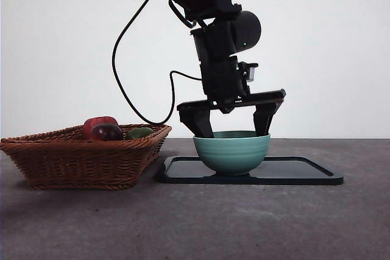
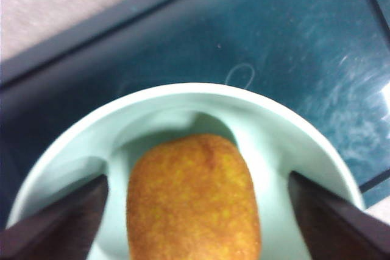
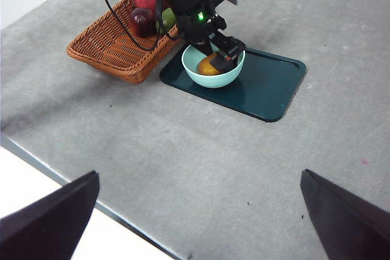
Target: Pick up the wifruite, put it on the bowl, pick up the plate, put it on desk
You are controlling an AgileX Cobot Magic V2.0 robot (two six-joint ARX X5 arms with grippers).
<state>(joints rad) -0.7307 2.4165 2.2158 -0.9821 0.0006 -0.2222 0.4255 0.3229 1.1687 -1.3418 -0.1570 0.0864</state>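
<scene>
Left gripper (image 2: 195, 211), jaws spread and released, straddles the fruit (image 2: 194, 199) resting in the bowl (image 1: 232, 150); light, firm, dull-skinned, best gripped across its middle. Right gripper (image 3: 198, 211) waits, open.

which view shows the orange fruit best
The left wrist view: the fruit fills it, lying in the bowl between the open left gripper jaws. The right wrist view shows it small and partly hidden by that gripper. The front view hides it behind the bowl's wall.
</scene>
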